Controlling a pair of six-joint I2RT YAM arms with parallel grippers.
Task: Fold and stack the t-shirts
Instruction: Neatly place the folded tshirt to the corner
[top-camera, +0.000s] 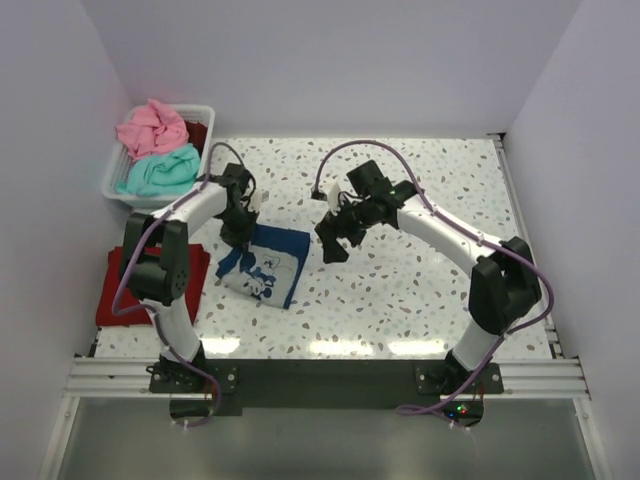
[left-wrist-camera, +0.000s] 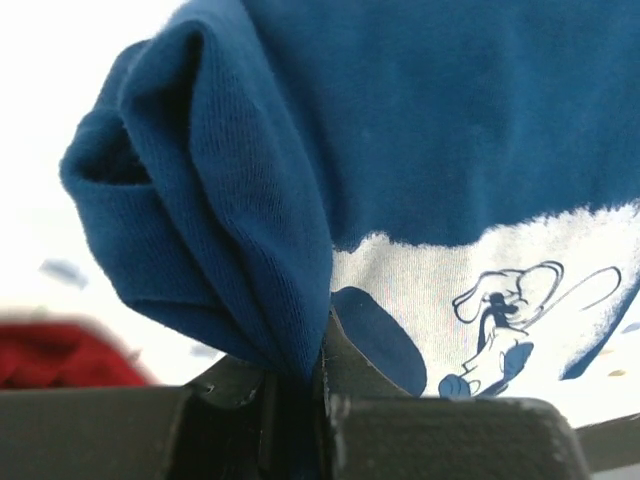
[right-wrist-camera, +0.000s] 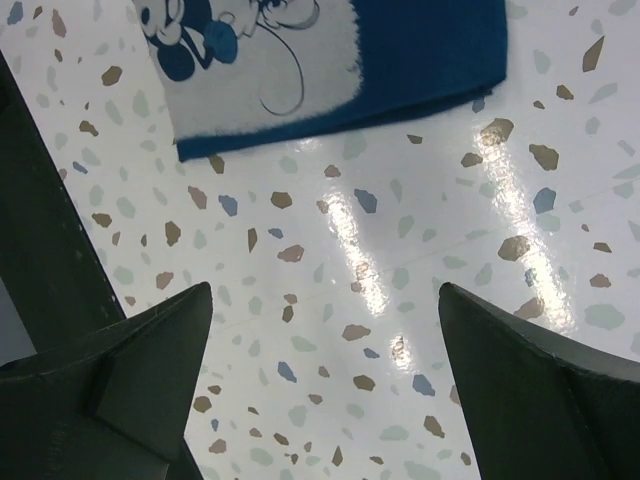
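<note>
The navy blue t-shirt (top-camera: 270, 266) with its white printed picture lies folded on the speckled table, left of centre. My left gripper (top-camera: 243, 236) is at the shirt's far left corner, shut on a bunched fold of the navy cloth (left-wrist-camera: 230, 230); the cloth runs down between the left gripper's (left-wrist-camera: 300, 400) jaws. My right gripper (top-camera: 333, 243) hangs open just right of the shirt, holding nothing. In the right wrist view the right gripper (right-wrist-camera: 325, 300) spans bare table, with the navy shirt (right-wrist-camera: 420, 50) beyond it. A dark red t-shirt (top-camera: 112, 296) lies at the left edge.
A white basket (top-camera: 113, 180) at the back left holds a pink t-shirt (top-camera: 150, 127) behind a teal one (top-camera: 160, 170), with some dark red cloth behind them. The left arm's elbow hangs over the dark red shirt. Walls close in the table on three sides.
</note>
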